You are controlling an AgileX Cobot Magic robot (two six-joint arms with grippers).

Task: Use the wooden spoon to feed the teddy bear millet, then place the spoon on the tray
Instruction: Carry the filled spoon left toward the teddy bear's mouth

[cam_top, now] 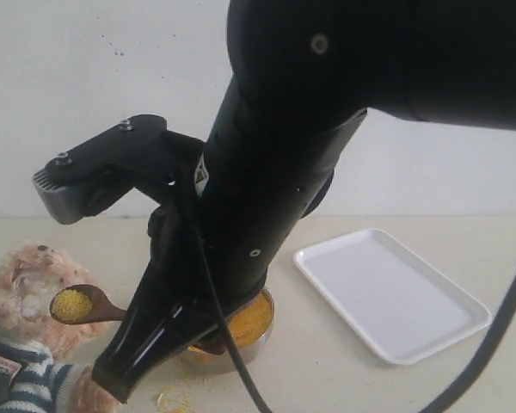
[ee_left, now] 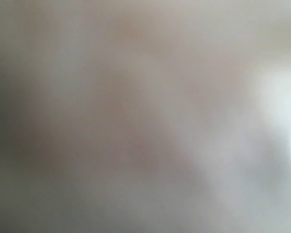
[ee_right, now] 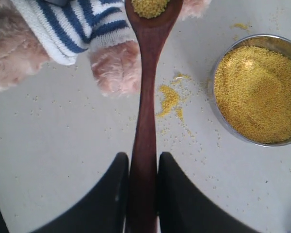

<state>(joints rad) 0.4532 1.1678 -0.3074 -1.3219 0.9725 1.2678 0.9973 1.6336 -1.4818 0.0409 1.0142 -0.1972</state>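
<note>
Left of the tray (cam_top: 387, 292), the arm (cam_top: 267, 172) is big, round and shiny black, with small round screws (cam_top: 319, 43) and a small white sticker (cam_top: 201, 176). A thin black cable (cam_top: 208, 284) runs down it. Farther left of the tray is a dark grey block (cam_top: 86, 176) with two silver screws (cam_top: 125, 126). Another black cable (cam_top: 501, 335) curves just right of the tray.

The pale bench (cam_top: 344, 383) carries a white tray (cam_top: 394, 294), lying flat and set at an angle to the bench's far edge. A short gap away from it stands a steel bowl (ee_right: 217, 116) heaped with millet (ee_right: 259, 92). Just beside the bowl lie spilled grains (ee_right: 169, 99), between it and a teddy bear (cam_top: 17, 288).
</note>
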